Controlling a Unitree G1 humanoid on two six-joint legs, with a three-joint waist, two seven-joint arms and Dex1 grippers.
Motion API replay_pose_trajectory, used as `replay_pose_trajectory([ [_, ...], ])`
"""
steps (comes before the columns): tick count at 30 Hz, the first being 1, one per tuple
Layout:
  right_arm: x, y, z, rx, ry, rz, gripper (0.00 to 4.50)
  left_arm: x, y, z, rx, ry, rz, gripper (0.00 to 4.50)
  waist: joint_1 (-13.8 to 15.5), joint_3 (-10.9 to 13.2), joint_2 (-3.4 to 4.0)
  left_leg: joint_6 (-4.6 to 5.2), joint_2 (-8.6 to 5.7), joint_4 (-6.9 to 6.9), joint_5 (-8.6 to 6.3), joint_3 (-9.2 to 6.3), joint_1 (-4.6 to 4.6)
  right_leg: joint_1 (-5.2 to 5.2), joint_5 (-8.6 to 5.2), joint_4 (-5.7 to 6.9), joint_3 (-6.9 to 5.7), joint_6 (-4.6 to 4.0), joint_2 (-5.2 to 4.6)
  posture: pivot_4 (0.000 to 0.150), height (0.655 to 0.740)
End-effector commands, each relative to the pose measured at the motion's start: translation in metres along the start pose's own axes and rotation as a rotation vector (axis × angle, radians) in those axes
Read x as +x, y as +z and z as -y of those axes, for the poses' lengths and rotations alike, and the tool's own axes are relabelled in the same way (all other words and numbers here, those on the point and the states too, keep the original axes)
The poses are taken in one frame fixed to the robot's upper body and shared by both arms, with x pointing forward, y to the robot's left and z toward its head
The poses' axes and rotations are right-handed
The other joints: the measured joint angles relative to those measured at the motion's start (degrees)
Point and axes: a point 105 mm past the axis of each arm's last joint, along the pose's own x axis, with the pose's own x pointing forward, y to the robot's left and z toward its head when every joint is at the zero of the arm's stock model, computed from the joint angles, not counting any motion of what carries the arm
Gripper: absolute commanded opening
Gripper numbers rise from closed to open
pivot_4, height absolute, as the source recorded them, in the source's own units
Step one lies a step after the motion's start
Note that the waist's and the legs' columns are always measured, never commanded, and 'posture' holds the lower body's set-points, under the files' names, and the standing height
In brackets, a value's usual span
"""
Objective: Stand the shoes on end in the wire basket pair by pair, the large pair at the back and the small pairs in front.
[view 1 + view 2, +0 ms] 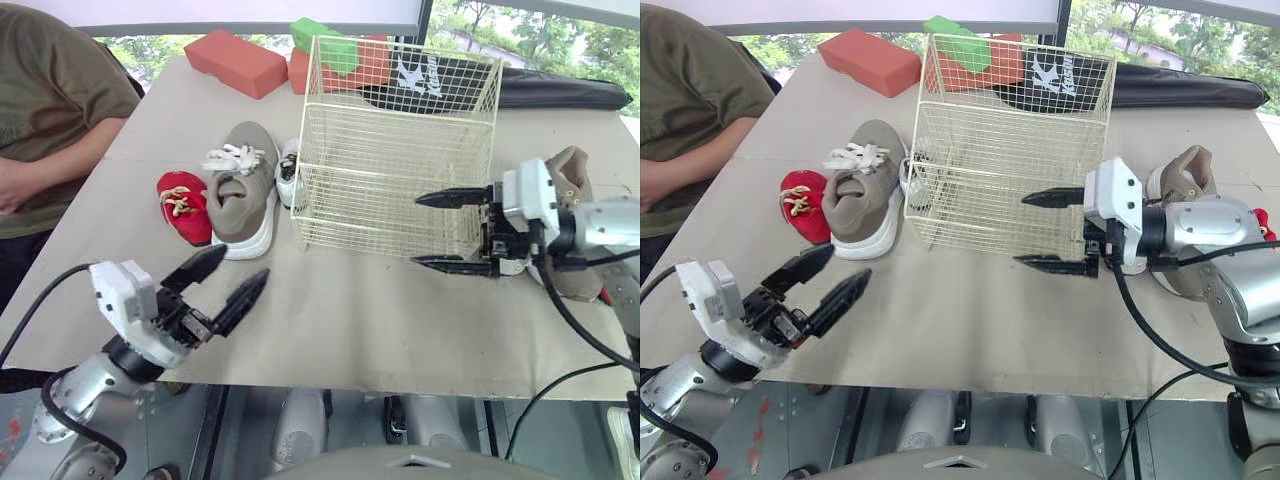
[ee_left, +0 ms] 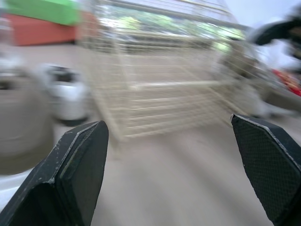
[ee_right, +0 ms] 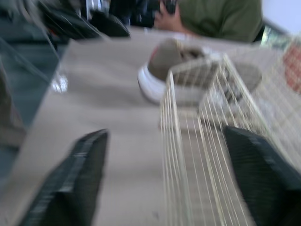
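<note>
Right claw (image 1: 416, 231) gapes empty astride a corner of the wire basket (image 1: 395, 150).

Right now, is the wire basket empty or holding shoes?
Empty. Inside the wire basket only bare table shows; the tan shoe and red shoe lie outside, to its left.

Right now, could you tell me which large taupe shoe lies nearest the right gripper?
The taupe shoe right of the wire basket, just beside the right gripper; its mate lies left of the basket.
</note>
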Motion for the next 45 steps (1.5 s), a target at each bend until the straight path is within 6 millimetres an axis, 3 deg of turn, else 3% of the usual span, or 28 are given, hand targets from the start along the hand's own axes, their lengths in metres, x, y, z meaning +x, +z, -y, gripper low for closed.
replay_pose_trajectory([
  [1,-0.001,0.017,-0.011,-0.026,0.007,0.069,4.4,0.001,0.009,-0.02,0.062,0.167,0.014,4.5,-0.02,-0.01,-0.02,0.0,0.0,0.0,0.0,0.01,0.03,0.03,0.0,0.01,-0.02,0.0,0.0,0.15,0.74],
  [10,0.003,0.024,-0.025,-0.003,-0.07,0.139,4.4,0.039,-0.007,-0.054,0.129,0.31,-0.097,4.5,-0.06,-0.03,-0.08,0.0,-0.02,-0.01,0.0,0.03,0.21,0.14,0.01,0.07,-0.05,0.0,0.02,0.15,0.74],
  [17,0.004,0.024,-0.026,-0.008,-0.123,0.127,4.4,0.063,-0.051,-0.066,0.108,0.338,-0.247,4.5,-0.12,-0.03,-0.09,0.0,-0.02,-0.05,0.0,0.07,0.26,0.13,0.04,0.05,0.01,0.05,0.03,0.15,0.74],
  [23,0.004,0.022,-0.027,-0.01,-0.144,0.112,4.5,0.072,-0.055,-0.053,0.106,0.246,-0.217,2.89,0.08,-0.05,-0.06,0.0,-0.03,-0.04,0.0,0.06,0.3,0.17,0.04,0.1,0.0,0.04,-0.03,0.15,0.74],
  [27,0.004,0.019,-0.026,-0.01,-0.148,0.105,4.5,0.074,-0.04,-0.054,0.142,0.261,-0.121,2.4,0.14,-0.05,-0.06,0.0,-0.04,-0.02,0.0,0.02,0.26,0.18,0.04,0.1,0.02,0.04,-0.06,0.15,0.74],
  [32,0.004,0.022,-0.017,-0.018,-0.163,0.134,4.5,0.06,0.033,-0.044,0.238,0.33,0.278,2.28,-0.03,0.03,-0.23,0.0,-0.03,0.02,0.0,-0.01,0.03,0.09,0.05,0.03,0.0,0.06,-0.06,0.15,0.74],
  [34,0.005,0.026,-0.012,-0.017,-0.171,0.152,4.5,0.056,0.053,-0.039,0.29,0.349,0.366,1.98,-0.05,0.04,-0.24,0.0,-0.02,0.03,0.0,-0.02,-0.02,0.05,0.06,0.0,0.01,0.07,-0.05,0.15,0.74],
  [35,0.005,0.028,-0.009,-0.017,-0.174,0.161,4.5,0.055,0.06,-0.037,0.32,0.349,0.395,1.72,-0.05,0.03,-0.23,0.0,-0.02,0.03,0.0,-0.01,-0.01,0.05,0.06,0.01,0.03,0.07,-0.05,0.15,0.74],
  [36,0.005,0.03,-0.006,-0.017,-0.181,0.174,4.5,0.056,0.07,-0.035,0.344,0.352,0.43,1.04,-0.03,0.02,-0.21,0.0,-0.02,0.03,0.0,0.0,0.0,0.06,0.06,0.01,0.02,0.07,-0.04,0.15,0.74],
  [39,0.003,0.039,0.006,-0.024,-0.207,0.205,4.5,0.061,0.097,-0.033,0.405,0.349,0.513,0.03,0.04,0.01,-0.2,0.0,-0.04,0.03,0.0,0.05,0.01,0.08,0.06,0.03,-0.03,0.07,-0.03,0.15,0.74],
  [40,0.001,0.041,0.01,-0.031,-0.217,0.212,4.5,0.063,0.104,-0.033,0.415,0.347,0.533,0.03,0.06,0.01,-0.2,0.0,-0.05,0.06,0.0,0.05,-0.01,0.1,0.08,0.04,-0.11,0.09,-0.02,0.15,0.74],
  [42,-0.002,0.045,0.017,-0.042,-0.232,0.217,4.5,0.069,0.113,-0.031,0.423,0.325,0.551,0.03,0.02,0.01,-0.2,0.0,-0.05,0.07,0.0,0.06,-0.01,0.12,0.08,0.03,-0.13,0.1,-0.03,0.15,0.74],
  [45,-0.005,0.044,0.02,-0.05,-0.237,0.2,4.5,0.073,0.1,-0.031,0.398,0.296,0.482,0.03,-0.08,0.0,-0.18,0.0,-0.05,0.06,0.0,0.07,0.03,0.12,0.09,0.0,-0.13,0.13,-0.02,0.15,0.74],
])
